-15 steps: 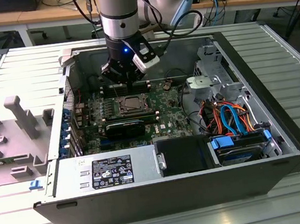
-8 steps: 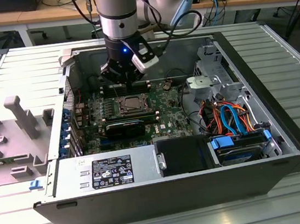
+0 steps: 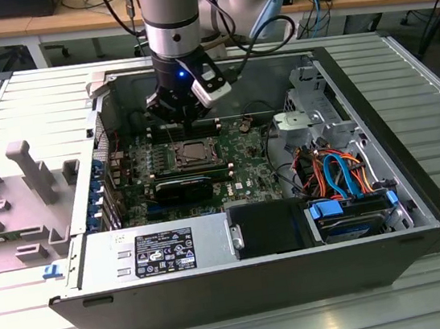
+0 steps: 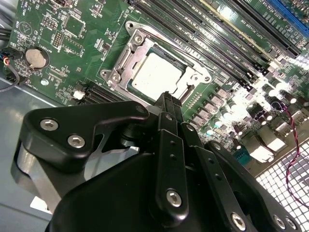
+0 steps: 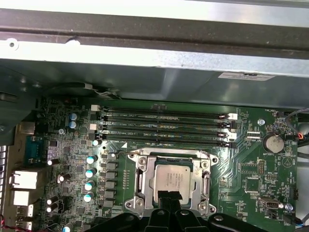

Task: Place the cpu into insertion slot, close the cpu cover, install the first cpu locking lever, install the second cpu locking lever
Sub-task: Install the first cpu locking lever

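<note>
The cpu (image 4: 153, 75) (image 5: 173, 178) lies in the insertion slot (image 3: 194, 153) on the green board, its silver-grey top facing up. The cpu cover (image 4: 195, 73) (image 5: 144, 173) lies flat around it, framing the chip. Thin metal lever rods run along two sides of the socket. My gripper (image 3: 191, 128) (image 4: 169, 97) (image 5: 170, 197) hangs just above the socket's edge. Its black fingers (image 4: 164, 116) are pressed together, shut on nothing, with the tips close to the cpu's rim.
Long black memory slots (image 5: 164, 128) run beside the socket. The open case's wall (image 3: 217, 84) stands behind the arm. A power supply (image 3: 158, 250), drive bay (image 3: 352, 216) and coloured cables (image 3: 334, 170) sit towards the front. A grey fixture (image 3: 21, 191) lies at the exterior view's left.
</note>
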`<state>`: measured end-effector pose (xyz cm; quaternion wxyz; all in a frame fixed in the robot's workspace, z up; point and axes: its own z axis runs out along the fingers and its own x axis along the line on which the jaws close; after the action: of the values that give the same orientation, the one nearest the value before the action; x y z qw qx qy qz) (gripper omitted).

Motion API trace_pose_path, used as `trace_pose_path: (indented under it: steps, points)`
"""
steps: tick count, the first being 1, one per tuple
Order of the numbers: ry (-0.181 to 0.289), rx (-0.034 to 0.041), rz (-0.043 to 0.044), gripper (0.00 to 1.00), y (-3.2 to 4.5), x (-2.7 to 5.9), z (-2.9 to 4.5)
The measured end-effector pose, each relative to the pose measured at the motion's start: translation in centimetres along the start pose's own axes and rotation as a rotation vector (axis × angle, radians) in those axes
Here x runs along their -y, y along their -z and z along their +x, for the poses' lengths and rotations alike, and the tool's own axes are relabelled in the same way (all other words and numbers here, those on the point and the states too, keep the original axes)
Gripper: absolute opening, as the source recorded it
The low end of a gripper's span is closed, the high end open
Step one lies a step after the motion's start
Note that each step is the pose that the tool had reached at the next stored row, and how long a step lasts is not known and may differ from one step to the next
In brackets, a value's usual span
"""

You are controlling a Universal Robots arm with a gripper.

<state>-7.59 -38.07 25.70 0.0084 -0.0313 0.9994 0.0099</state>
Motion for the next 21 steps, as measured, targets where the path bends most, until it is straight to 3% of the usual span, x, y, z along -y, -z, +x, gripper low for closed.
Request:
trace_pose_path:
  steps: [21]
  points:
    - [0.000, 0.0000, -0.0001, 0.11, 0.01, -0.04, 0.61]
